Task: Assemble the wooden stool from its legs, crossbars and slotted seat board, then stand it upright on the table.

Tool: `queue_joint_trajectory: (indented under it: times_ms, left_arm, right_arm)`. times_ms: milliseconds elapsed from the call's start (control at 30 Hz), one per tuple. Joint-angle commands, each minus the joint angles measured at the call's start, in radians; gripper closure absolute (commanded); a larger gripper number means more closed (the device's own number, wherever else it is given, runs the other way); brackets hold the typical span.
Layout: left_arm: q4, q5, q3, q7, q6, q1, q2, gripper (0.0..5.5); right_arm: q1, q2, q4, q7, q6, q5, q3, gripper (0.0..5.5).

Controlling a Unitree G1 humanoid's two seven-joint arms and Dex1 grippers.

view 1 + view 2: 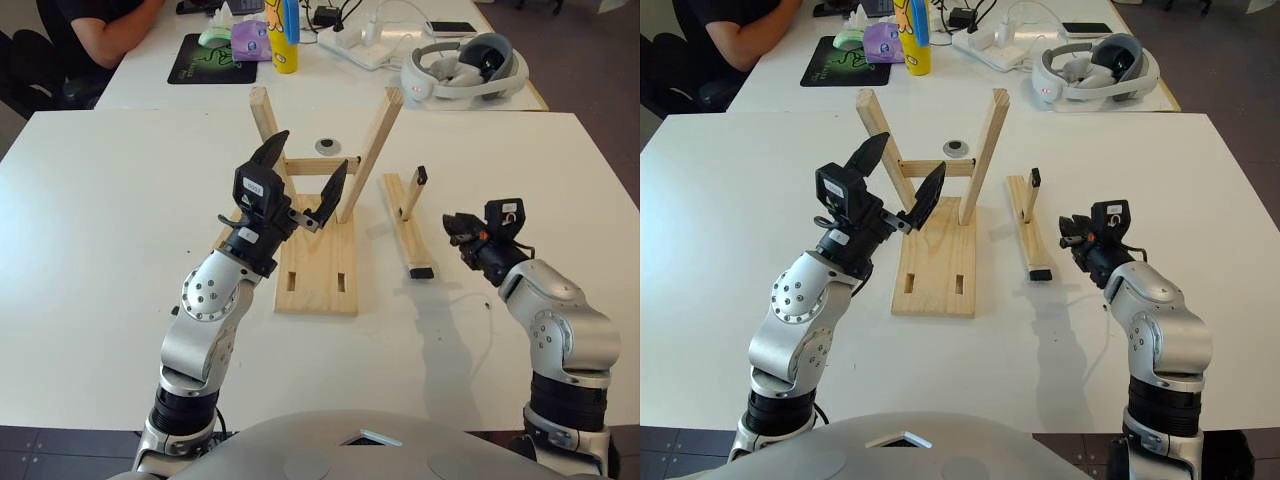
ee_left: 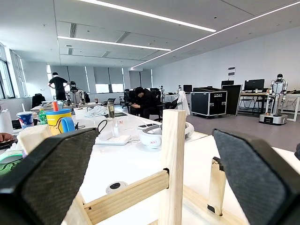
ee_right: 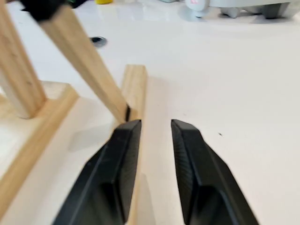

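Fingers of the left gripper (image 1: 313, 151) are spread wide and held above the slotted seat board (image 1: 318, 268), which lies flat on the worktop (image 1: 120, 250). Two legs (image 1: 375, 135) stand in the board's far end, joined by a crossbar (image 1: 318, 166). In the left wrist view the crossbar and one leg are framed between the parted fingers, untouched. Fingers of the right gripper (image 3: 157, 154) are separated by a narrow gap, with nothing held. A loose leg assembly (image 1: 405, 222) is laid on the worktop between the seat board and the right gripper, its long axis running away from the robot, roughly parallel to the board. Its near end is just beside the right fingers, so the right arm is judged the nearer for lifting it.
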State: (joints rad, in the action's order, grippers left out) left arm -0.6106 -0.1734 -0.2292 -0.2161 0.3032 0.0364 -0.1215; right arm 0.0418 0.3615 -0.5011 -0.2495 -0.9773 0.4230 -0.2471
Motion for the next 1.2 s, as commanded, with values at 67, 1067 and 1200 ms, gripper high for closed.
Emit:
queue_joint_trajectory:
  times_ms: [67,1067,1200]
  left_arm:
    - [-0.025,0.004,-0.004,0.011,0.017,0.001,0.007,0.96]
    - [0.046,-0.045,0.012,-0.091,0.024,0.081,-0.019,0.96]
    - [0.047,-0.041,0.010,-0.090,0.024,0.090,-0.015,0.96]
  right_arm:
    - [0.041,-0.005,-0.073,0.026,-0.179,0.060,0.016,3.42]
    - [0.095,-0.097,0.184,0.143,-0.001,-0.154,0.194,1.50]
    - [0.089,-0.058,0.243,0.121,0.023,-0.204,0.265,1.50]
